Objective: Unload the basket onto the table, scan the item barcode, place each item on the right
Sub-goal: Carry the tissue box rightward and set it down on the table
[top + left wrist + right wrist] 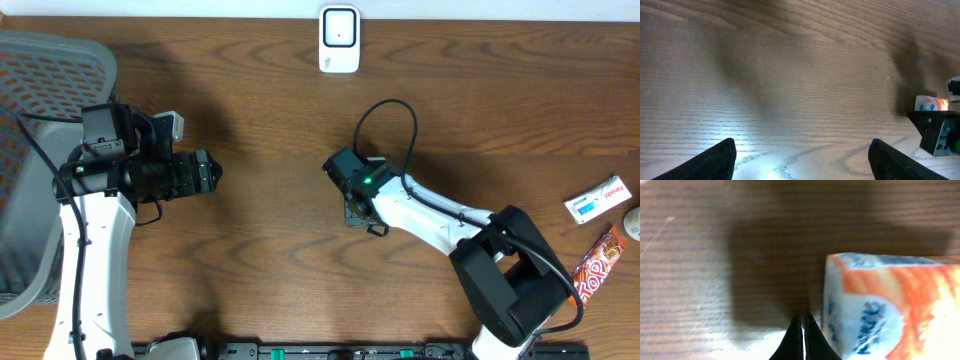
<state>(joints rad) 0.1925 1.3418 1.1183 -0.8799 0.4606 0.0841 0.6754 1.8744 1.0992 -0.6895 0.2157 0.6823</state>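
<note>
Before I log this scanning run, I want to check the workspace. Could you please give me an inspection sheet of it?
Surface: brown wooden table, no spill seen.
Job's things: white scanner at the far edge; orange-and-white box beside the right tool, not between its fingers.
Clutter: white packet and red snack wrapper near the right edge.
Tools: left tool open, holding nothing; right tool shut, holding nothing.
Cables: black cable looping over the right arm.
Surroundings: grey plastic basket at the left.
</note>
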